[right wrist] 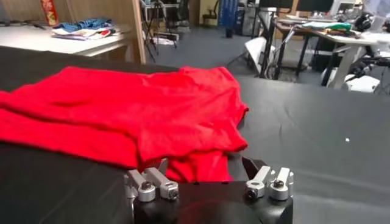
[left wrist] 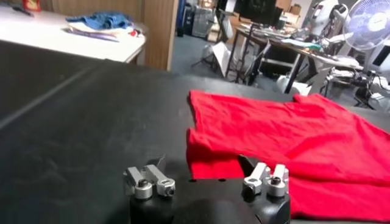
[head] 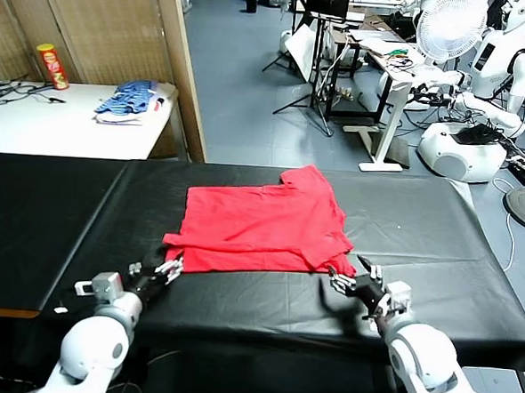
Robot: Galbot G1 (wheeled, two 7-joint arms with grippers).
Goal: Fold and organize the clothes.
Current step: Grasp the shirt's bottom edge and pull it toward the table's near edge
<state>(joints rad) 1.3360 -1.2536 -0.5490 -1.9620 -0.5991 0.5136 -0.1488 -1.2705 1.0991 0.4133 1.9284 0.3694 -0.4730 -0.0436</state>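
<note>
The left gripper [head: 171, 268] hovers low over the black table [head: 48, 210], its jaws spread apart and holding nothing, just at the near left corner of the red shirt [head: 261, 223]. The right gripper [head: 351, 280] hovers the same way at the shirt's near right corner, jaws also apart and empty. In each wrist view the fingertips stand on either side of the cloth edge without pinching it.

The two grippers mirror each other at the near hem, which suggests they are there to work both corners of that edge together, as a fold needs.

The shirt lies in the middle of the table, laid flat and already doubled over: a second layer of red shows along the near edge, and a sleeve pokes out at the far right. The fold looks partly done; more folds probably remain.

No print or neck label can be seen from these angles; they may be hidden inside the fold.

Beyond the black table, on a white table [head: 35, 120] to the far left, sits a blue heap [head: 130, 99] of clothes and a red and yellow can [head: 52, 66]. The can's lettering is too small to read. A white fan [head: 451, 25] stands at the far right of the room. No other writing is legible.
</note>
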